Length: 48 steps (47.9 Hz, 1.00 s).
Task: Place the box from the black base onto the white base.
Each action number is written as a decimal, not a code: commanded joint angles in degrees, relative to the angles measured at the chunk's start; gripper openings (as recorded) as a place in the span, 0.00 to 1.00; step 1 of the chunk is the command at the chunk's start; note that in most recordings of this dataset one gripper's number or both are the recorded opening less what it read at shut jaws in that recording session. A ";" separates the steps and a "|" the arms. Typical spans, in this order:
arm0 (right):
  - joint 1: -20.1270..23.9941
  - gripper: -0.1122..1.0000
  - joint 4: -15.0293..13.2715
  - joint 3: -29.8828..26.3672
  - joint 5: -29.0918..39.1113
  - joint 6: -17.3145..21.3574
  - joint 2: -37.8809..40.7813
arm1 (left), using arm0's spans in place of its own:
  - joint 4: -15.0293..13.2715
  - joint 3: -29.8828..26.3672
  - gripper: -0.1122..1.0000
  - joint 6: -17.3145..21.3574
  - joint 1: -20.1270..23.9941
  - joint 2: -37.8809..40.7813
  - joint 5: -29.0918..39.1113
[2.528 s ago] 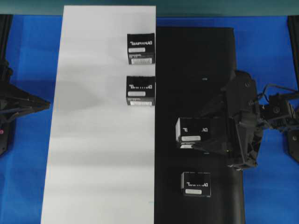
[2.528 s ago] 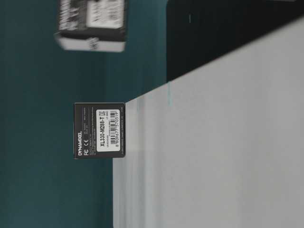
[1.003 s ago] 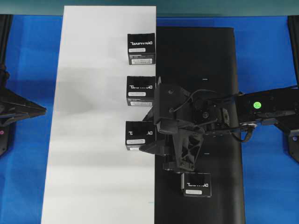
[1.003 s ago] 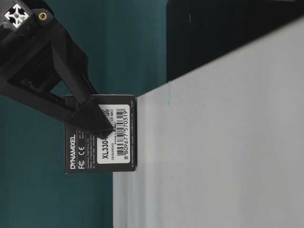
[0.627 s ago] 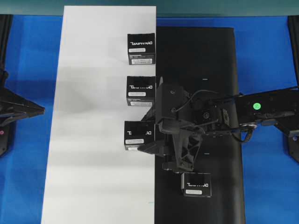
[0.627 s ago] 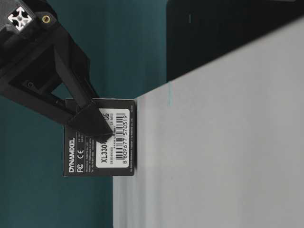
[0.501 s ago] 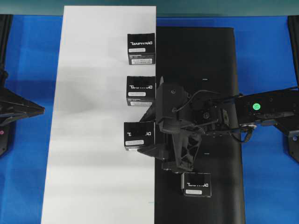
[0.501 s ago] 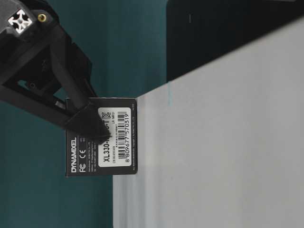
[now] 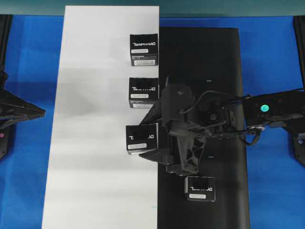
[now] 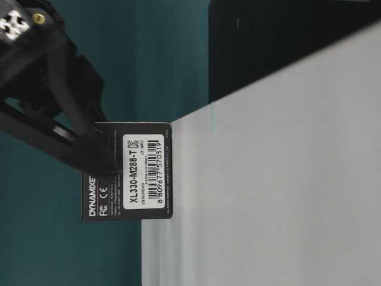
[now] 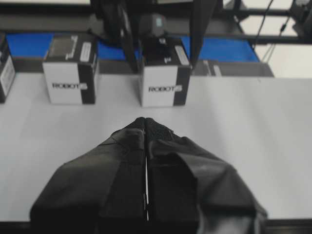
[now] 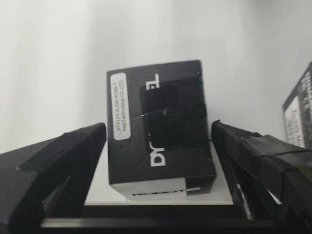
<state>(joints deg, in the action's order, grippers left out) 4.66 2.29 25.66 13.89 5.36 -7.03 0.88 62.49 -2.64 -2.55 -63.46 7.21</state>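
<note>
The box (image 9: 141, 138) sits on the white sheet (image 9: 95, 143), right at that sheet's edge where it meets the black sheet (image 9: 214, 57). The right tool (image 9: 147, 136) is spread wide around it: in the right wrist view both fingers (image 12: 53, 161) stand clear of the box's sides with white sheet showing in the gaps, so it is released, gripping nothing.

Writing on this box: the table-level view reads "XL330-M288-T" on the white label (image 10: 146, 173), above a barcode numbered 8 809677 570319, with "DYNAMIXEL" partly covered by the finger, plus FC and CE marks. The right wrist view shows a small sticker reading "BestTechnology Co.,LTD." and large white letters, partly hidden. The left wrist view shows "ROBOTIS" on the box's white side panel.

Two more boxes stand on the white sheet along the same edge: one at the far end (image 9: 144, 49) and one in the middle (image 9: 143, 92), each with mirrored white lettering and a small label. A fourth box (image 9: 200, 188) rests on the black sheet, near the right arm.

The left tool (image 11: 146, 127) is clenched, fingers pressed together with nothing between them, high over the blue desk beside the white sheet and pointing at the row of boxes. Blue desk (image 9: 271, 47) shows around both sheets.
</note>
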 commanded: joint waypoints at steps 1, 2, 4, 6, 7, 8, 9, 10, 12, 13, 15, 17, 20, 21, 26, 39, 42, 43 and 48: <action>-0.70 0.99 -0.18 -0.09 0.44 -0.26 -2.46 | 0.18 -1.76 0.05 0.09 -0.35 -0.26 0.97; -0.79 0.99 -0.18 0.09 0.62 -0.44 -2.90 | 0.18 -1.76 0.05 0.09 -0.44 -0.44 1.23; -0.88 0.99 -0.18 0.35 1.05 -0.97 -4.04 | 0.18 -1.93 0.05 0.00 -0.44 -0.70 1.85; -1.05 0.99 -0.18 0.79 1.32 -1.49 -5.36 | 0.18 -2.02 0.06 0.00 -0.62 -0.88 2.29; -1.14 0.99 -0.18 1.05 1.49 -1.67 -5.98 | 0.18 -2.02 0.06 0.09 -0.88 -1.05 2.29; -1.23 0.99 -0.18 1.41 1.58 -2.11 -7.03 | 0.18 -2.11 0.06 0.18 -1.05 -1.14 2.37; -1.32 0.99 -0.18 1.58 1.67 -2.46 -7.82 | 0.18 -2.20 0.06 0.18 -1.14 -1.32 2.37; -1.41 0.99 -0.18 1.93 1.76 -2.81 -8.53 | 0.18 -2.20 0.06 0.26 -1.32 -1.41 2.46; -1.49 0.99 -0.18 2.55 1.85 -3.16 -10.02 | 0.18 -2.29 0.06 0.26 -1.32 -1.67 2.46; -1.58 0.99 -0.18 2.90 1.93 -3.34 -10.63 | 0.18 -2.29 0.06 0.09 -1.32 -1.76 2.46; -1.67 0.99 -0.18 3.43 2.20 -3.43 -12.04 | 0.18 -2.37 0.06 0.09 -1.41 -1.85 2.64; -1.67 0.99 -0.18 4.13 2.46 -3.52 -13.36 | 0.18 -2.37 0.06 0.09 -1.41 -1.93 2.64; -1.67 0.99 -0.18 5.36 2.90 -3.52 -15.21 | 0.18 -2.37 0.06 0.09 -1.32 -1.93 2.72; -1.67 0.99 -0.18 5.89 2.90 -3.69 -15.82 | 0.18 -2.37 0.06 0.09 -1.41 -1.85 2.72; -1.67 0.99 -0.18 9.23 2.37 -3.52 -19.25 | 0.18 -2.29 0.06 0.09 -1.41 -1.76 2.72; -1.93 0.99 -0.18 15.12 1.49 -3.43 -26.98 | 0.18 -2.37 0.06 0.18 -1.49 -1.93 2.64; -2.20 0.99 -0.18 16.00 2.02 -3.43 -28.39 | 0.18 -2.37 0.06 0.09 -1.49 -1.93 2.72; -2.37 0.99 -0.18 16.26 2.20 -3.43 -28.83 | 0.18 -2.37 0.06 0.00 -1.49 -1.93 2.72; -2.46 0.99 -0.18 17.58 3.60 -3.25 -30.94 | 0.26 -2.29 0.06 0.00 -1.49 -1.93 2.72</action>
<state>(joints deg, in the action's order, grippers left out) 2.46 2.20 43.07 17.05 2.02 -36.74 0.88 61.70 -2.55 -3.96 -65.74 10.20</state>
